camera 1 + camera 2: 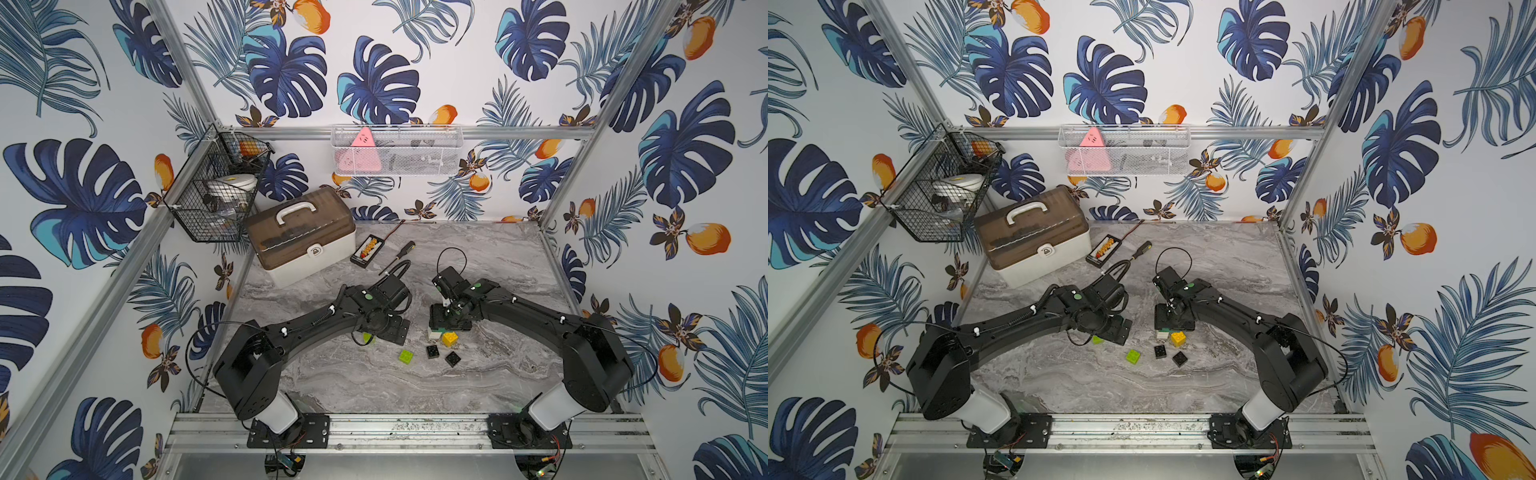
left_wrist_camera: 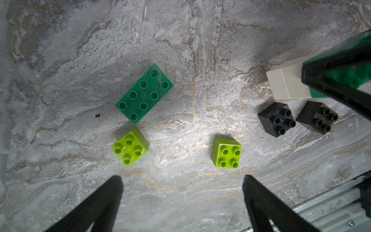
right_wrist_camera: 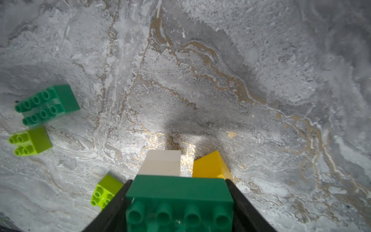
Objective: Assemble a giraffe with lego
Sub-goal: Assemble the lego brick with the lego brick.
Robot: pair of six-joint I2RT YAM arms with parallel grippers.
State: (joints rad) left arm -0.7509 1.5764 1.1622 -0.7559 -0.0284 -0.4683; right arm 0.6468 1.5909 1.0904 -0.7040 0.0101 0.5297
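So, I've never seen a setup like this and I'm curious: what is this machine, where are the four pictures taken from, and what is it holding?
Two black robot arms stand at a marble table. Two pictures look down from overhead; two come from cameras on the wrists. The left hand is open and empty above a long dark-green brick, two lime bricks and two black bricks. The right hand grips a second dark-green brick over a white brick, beside a yellow brick.

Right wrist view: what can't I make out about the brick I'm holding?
- Seam between dark-green brick, white brick and yellow brick: hidden behind the green brick itself.
- Top views: right arm covers that brick.
- Top view: lime brick half under left arm.
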